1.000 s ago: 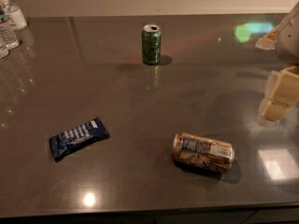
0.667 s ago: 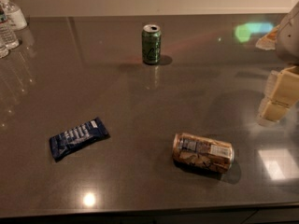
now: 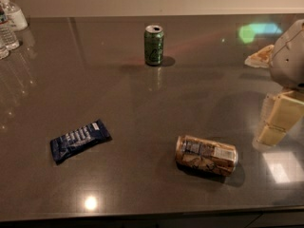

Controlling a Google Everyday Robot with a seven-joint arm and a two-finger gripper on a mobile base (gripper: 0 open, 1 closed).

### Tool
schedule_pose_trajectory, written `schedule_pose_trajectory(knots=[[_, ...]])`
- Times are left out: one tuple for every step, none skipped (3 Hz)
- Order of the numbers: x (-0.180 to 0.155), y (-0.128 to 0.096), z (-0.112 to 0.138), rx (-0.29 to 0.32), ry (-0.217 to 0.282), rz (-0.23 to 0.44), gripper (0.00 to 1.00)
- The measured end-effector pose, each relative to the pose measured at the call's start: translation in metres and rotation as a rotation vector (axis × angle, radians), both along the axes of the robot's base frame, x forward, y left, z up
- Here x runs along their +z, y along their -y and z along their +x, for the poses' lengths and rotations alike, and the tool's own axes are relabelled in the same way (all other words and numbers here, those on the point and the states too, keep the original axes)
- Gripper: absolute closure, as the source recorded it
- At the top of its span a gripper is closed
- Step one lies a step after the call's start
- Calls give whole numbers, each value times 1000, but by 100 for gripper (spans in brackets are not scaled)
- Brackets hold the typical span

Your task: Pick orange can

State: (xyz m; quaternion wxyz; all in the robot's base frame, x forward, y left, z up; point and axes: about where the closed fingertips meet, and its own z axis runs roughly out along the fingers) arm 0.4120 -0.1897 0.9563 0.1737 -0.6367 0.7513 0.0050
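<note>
The gripper had shifted since the earlier frames, but every item on the counter kept its place. We saw the gripper's cream-coloured blocks at the far right edge, under a rounded grey arm housing, low over the dark counter. It stood fully open; it held nothing.

To its left, well apart from it, the orange can lay on its side near the front edge, its silver end toward the gripper and its grey-white label facing up. Farther left lay a dark blue snack wrapper, flat and angled. Toward the back, the green can stood upright, its top opened. Clear bottles were grouped at the far left corner. The gripper's other finger showed just beside the grey housing.
</note>
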Motion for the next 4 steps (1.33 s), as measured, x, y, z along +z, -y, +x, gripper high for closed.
schedule_pose_trajectory(knots=[[-24, -23, -12, 46, -31, 31, 0], [-53, -42, -22, 55, -78, 23, 0], [-76, -54, -29, 42, -110, 7, 0], [-93, -63, -37, 37, -132, -10, 0]])
